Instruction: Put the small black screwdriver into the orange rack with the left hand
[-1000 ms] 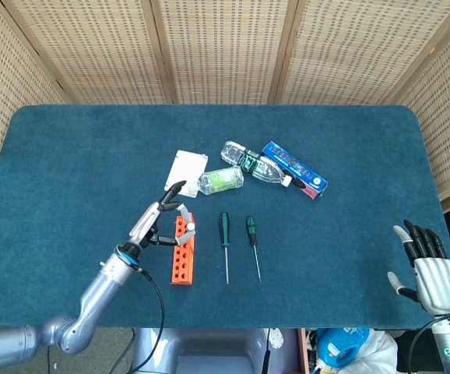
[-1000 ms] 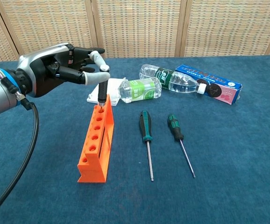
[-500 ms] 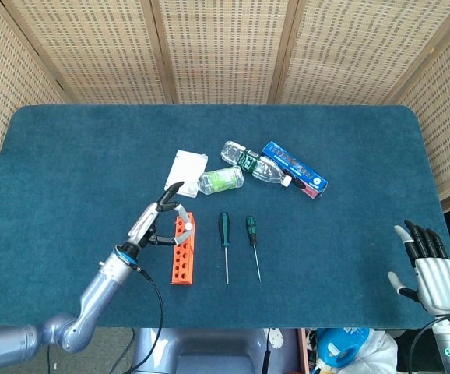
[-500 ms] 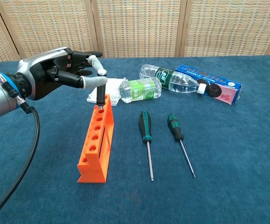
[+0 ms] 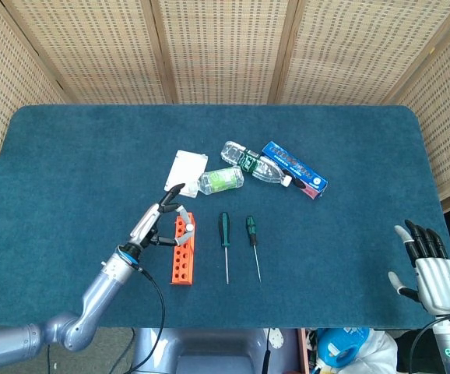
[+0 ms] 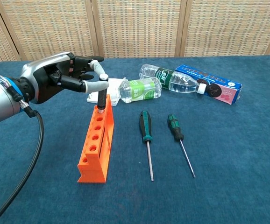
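Here the small black screwdriver (image 6: 101, 98) is seen standing in a hole just short of the far end of the orange rack (image 6: 97, 146) on the desk (image 6: 238, 186), its long axis upright, handle up and tip down in the hole. It is pinched at the handle top by the left hand (image 6: 65, 77), so the drop is best finished by keeping the shaft vertical and spreading the fingers without tipping the rack. The right hand (image 5: 429, 273) is held released at the desk's near edge, well apart.
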Tool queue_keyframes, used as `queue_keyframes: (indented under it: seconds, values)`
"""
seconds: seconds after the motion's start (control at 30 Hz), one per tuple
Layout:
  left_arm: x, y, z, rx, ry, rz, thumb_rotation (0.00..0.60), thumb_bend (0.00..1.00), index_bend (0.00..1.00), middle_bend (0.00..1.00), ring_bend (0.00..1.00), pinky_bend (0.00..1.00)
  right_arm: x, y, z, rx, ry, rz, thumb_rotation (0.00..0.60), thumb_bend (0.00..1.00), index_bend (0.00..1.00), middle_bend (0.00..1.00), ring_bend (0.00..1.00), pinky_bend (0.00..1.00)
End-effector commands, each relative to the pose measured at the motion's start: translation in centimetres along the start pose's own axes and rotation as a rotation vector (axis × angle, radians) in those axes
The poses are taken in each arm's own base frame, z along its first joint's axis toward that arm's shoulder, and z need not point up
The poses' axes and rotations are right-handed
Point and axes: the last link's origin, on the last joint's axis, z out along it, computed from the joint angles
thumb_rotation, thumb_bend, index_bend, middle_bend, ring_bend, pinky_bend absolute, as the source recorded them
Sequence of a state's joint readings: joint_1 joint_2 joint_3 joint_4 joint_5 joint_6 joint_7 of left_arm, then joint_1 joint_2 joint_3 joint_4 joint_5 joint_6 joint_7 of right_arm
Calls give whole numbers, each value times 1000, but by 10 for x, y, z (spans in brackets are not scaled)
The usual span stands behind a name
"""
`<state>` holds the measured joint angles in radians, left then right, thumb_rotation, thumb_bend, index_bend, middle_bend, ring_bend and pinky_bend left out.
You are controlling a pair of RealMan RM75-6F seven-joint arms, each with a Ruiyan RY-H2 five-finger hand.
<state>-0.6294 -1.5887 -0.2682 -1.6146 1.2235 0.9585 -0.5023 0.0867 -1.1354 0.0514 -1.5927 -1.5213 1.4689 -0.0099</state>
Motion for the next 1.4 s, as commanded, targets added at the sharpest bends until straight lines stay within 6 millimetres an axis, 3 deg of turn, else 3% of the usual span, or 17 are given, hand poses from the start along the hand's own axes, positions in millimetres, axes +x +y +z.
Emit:
queue_keyframes:
  seconds: [0.03, 0.5, 1.4]
  values:
    - [0, 0, 0, 1, -1, 1, 600, 412, 706, 39, 0, 0, 0, 0, 0, -1, 1, 0, 600, 280, 57, 0, 0, 0]
    - [-2, -11, -1, 36, -6, -5, 600, 413, 706, 39, 0, 0, 0, 0, 0, -2, 1, 0, 600, 281, 57, 0, 0, 0]
    - [-4, -9, -1, 32, -3, -30, 600, 409, 692, 39, 0, 0, 0, -1, 0, 1, 1, 2, 600, 281, 57, 0, 0, 0]
